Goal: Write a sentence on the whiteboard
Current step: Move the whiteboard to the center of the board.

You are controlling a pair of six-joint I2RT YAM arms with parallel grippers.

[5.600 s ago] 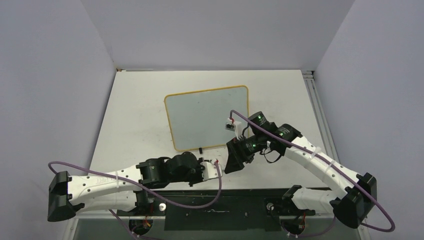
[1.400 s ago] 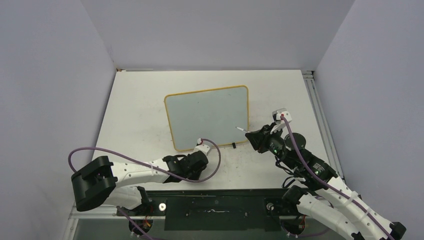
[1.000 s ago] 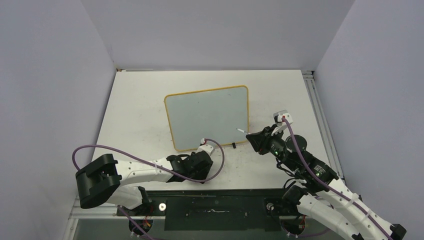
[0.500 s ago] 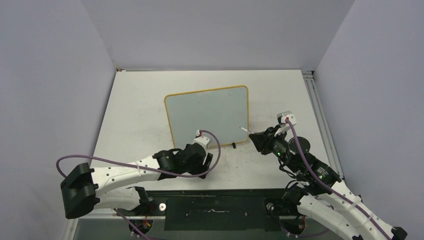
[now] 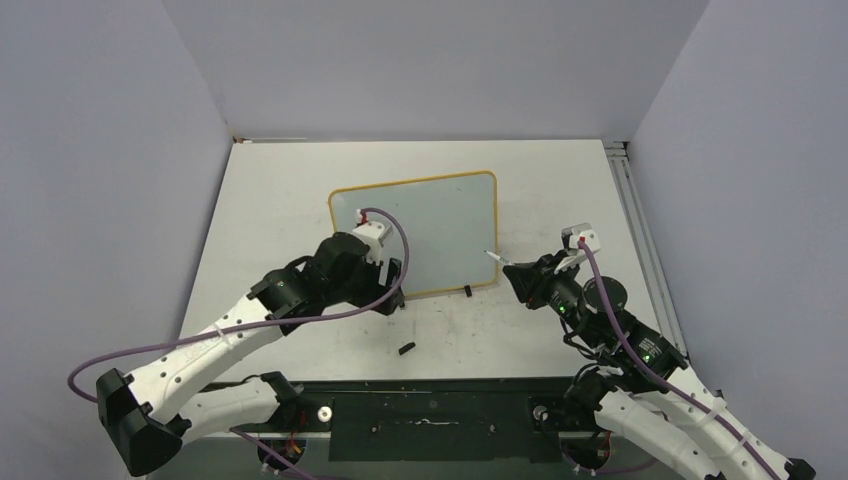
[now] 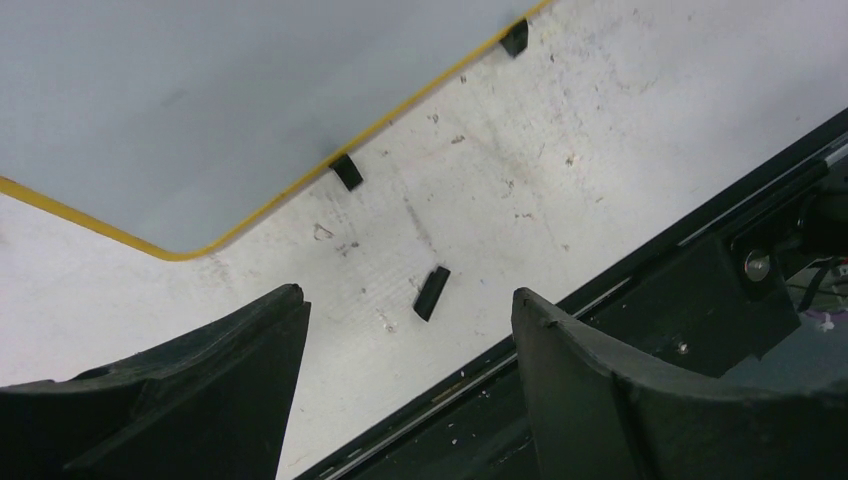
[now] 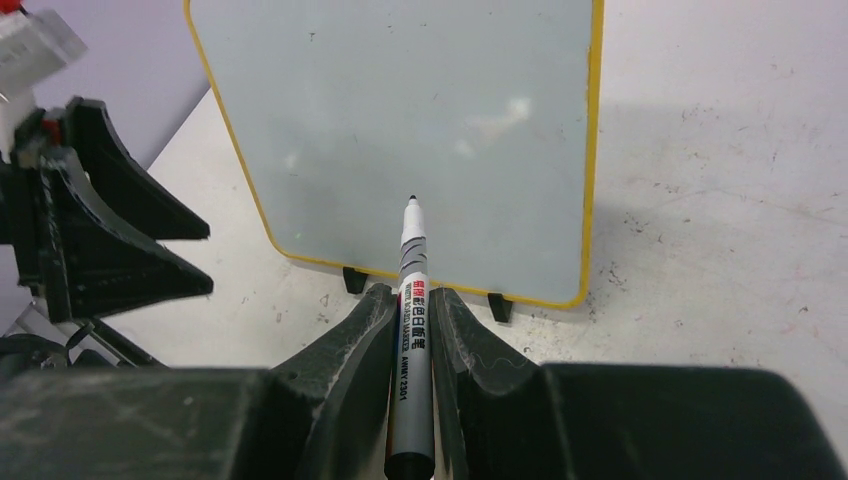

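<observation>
The whiteboard (image 5: 415, 235), pale grey with a yellow frame, lies mid-table; its face (image 7: 400, 120) is blank and no sentence shows on it. My right gripper (image 5: 517, 276) is shut on a grey marker (image 7: 412, 290). The uncapped black tip (image 7: 411, 200) points in over the board's right edge, hovering off the surface. My left gripper (image 5: 392, 290) hangs open and empty above the board's near left corner (image 6: 170, 250). Below its spread fingers lies a small black marker cap (image 6: 431, 293) on the table, also seen from above as the cap (image 5: 406, 348).
Two black clip feet (image 6: 346, 171) (image 6: 515, 38) stick out from the board's near edge. The dark base rail (image 5: 440, 400) runs along the table's front edge. Grey walls close in left, right and behind. The left gripper (image 7: 205, 260) shows at the left of the right wrist view.
My left arm has lifted from the front edge and swung up to the board's near left corner, its jaws opening; the black cap now lies free on the table. The right gripper has risen and turned.
</observation>
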